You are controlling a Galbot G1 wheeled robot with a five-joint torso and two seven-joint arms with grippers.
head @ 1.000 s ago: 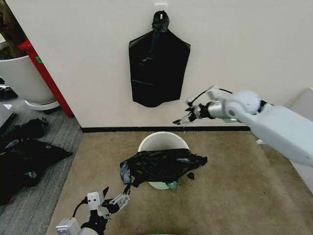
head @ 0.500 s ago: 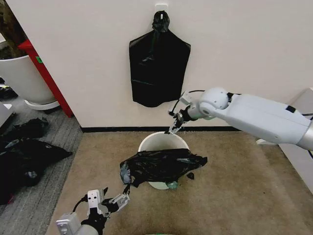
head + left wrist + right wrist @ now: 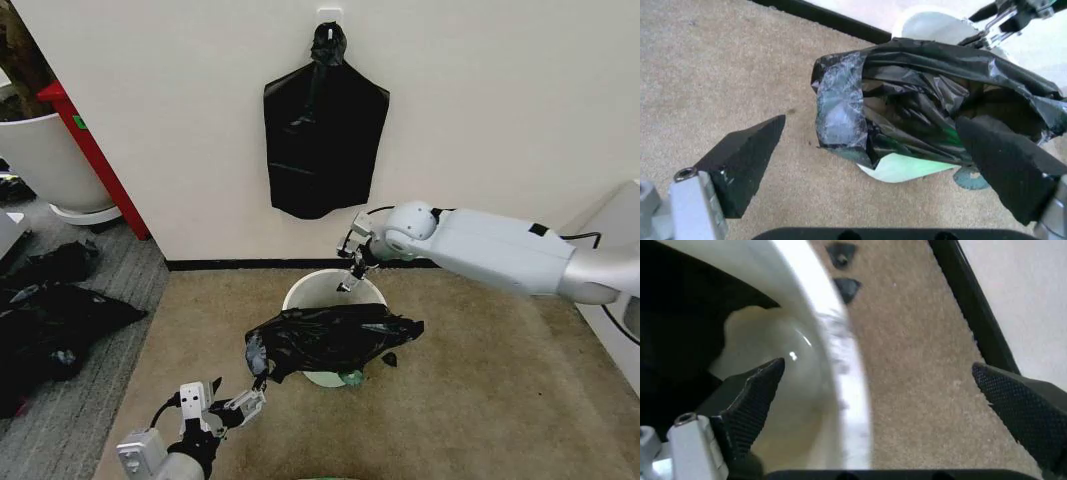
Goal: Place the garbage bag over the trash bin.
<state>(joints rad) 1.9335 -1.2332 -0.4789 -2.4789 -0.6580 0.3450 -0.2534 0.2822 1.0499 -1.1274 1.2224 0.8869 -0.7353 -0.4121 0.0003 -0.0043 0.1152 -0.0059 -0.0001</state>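
Right gripper (image 3: pixel 349 272) is hanging just above the bin's (image 3: pixel 312 291) far rim, fingers spread wide and holding nothing; one finger (image 3: pixel 747 407) is showing over the bin's inside, the other over the carpet (image 3: pixel 480 380). Left gripper (image 3: pixel 225 402) is hovering near the bin's front, also wide open. Bag (image 3: pixel 330 338) is lying crumpled across the bin's near half, leaving the far half uncovered. Behind the bin, a black baseboard (image 3: pixel 220 264) is running along a cream wall (image 3: pixel 500 120), where another bag is hanging.
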